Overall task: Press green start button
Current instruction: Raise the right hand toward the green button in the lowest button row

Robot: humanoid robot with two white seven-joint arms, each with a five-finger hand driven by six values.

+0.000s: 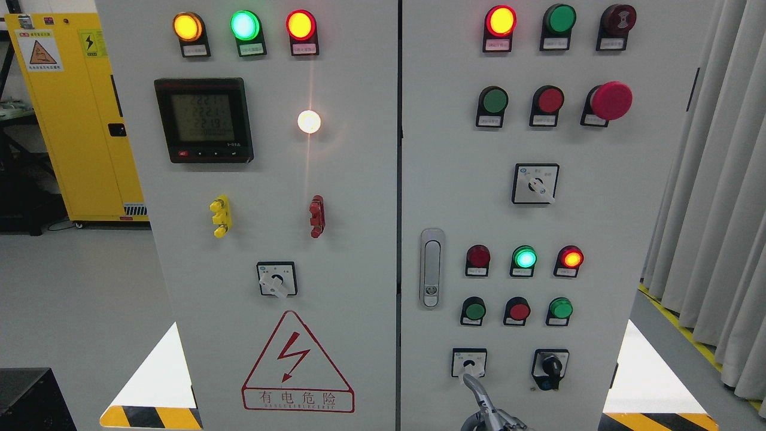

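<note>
The right door of a grey control cabinet [598,239] carries several green buttons. One [495,100] is in the upper row next to a red button [550,100]. Two more [474,310] [561,308] flank a red button [519,311] in the lower row. Their labels are too small to read. My right hand [488,413] comes up at the bottom edge. One finger [474,383] is stretched upward and the others look curled, holding nothing. Its tip is just below a white rotary switch [468,363], well under the lower green buttons. The left hand is out of view.
A red mushroom stop button [610,100] sticks out at the upper right. A black key switch [550,366] and a door latch [431,267] sit near the hand. The left door holds a meter [203,120] and lamps. Grey curtains [712,209] hang at right, and a yellow cabinet [78,114] stands at left.
</note>
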